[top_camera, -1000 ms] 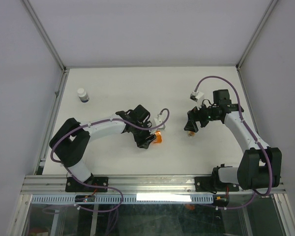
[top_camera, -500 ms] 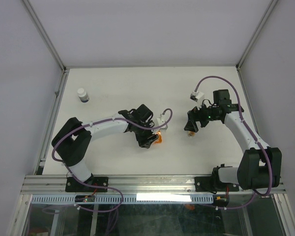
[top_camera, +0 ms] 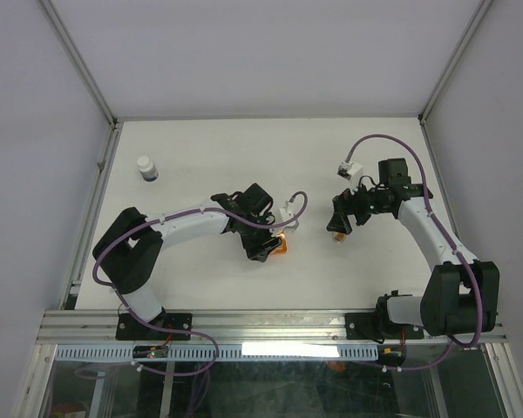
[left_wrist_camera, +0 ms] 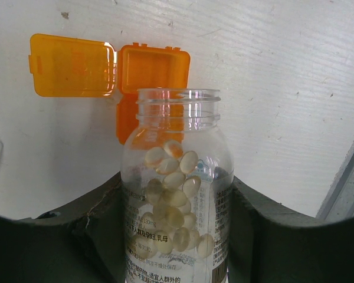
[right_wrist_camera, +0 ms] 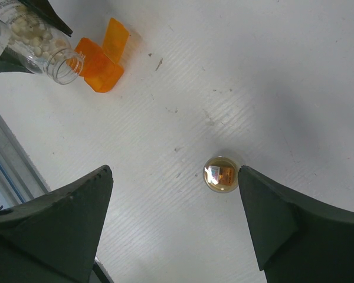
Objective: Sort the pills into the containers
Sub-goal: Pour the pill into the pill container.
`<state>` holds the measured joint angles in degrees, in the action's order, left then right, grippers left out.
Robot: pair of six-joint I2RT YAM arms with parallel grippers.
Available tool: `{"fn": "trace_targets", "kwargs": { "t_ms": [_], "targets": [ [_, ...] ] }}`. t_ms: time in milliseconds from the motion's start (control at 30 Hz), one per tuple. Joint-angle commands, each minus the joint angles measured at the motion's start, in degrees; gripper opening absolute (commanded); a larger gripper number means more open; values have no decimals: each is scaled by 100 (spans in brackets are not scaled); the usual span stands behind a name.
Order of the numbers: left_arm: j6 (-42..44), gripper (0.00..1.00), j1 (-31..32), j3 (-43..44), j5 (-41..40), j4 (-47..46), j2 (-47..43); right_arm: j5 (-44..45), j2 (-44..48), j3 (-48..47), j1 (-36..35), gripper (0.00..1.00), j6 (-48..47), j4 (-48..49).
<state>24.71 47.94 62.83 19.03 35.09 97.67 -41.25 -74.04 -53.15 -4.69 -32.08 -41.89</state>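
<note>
My left gripper (left_wrist_camera: 177,186) is shut on a clear plastic vial (left_wrist_camera: 177,236), uncapped and holding several pale tan pills (left_wrist_camera: 172,184). The vial's mouth points at a stubby translucent orange cup (left_wrist_camera: 152,71), empty, with its hinged lid (left_wrist_camera: 71,65) flipped open flat on the table. In the top view the left gripper (top_camera: 263,244) sits just left of the orange cup (top_camera: 281,246). My right gripper (right_wrist_camera: 176,171) is open and empty above the table. A small round amber vessel (right_wrist_camera: 221,174) stands upright by its right finger (right_wrist_camera: 283,218). It also shows in the top view (top_camera: 336,237).
A white bottle with a dark band (top_camera: 146,168) stands at the far left of the white table (top_camera: 244,157). A metal rail (top_camera: 270,324) runs along the near edge. The right wrist view also shows the vial (right_wrist_camera: 44,44) and orange cup (right_wrist_camera: 97,71) at upper left.
My left gripper with the vial has shifted slightly right toward the orange cup. The right arm has not moved.
</note>
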Motion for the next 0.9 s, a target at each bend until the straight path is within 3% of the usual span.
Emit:
{"fn": "trace_targets", "kwargs": {
  "t_ms": [0, 867],
  "targets": [
    [54, 0, 57, 111, 0, -120, -142, -178, 154, -277, 51, 90, -90, 22],
    [91, 0, 36, 67, -161, 39, -38, -158, 106, -279, 71, 92, -87, 23]
  ]
}}
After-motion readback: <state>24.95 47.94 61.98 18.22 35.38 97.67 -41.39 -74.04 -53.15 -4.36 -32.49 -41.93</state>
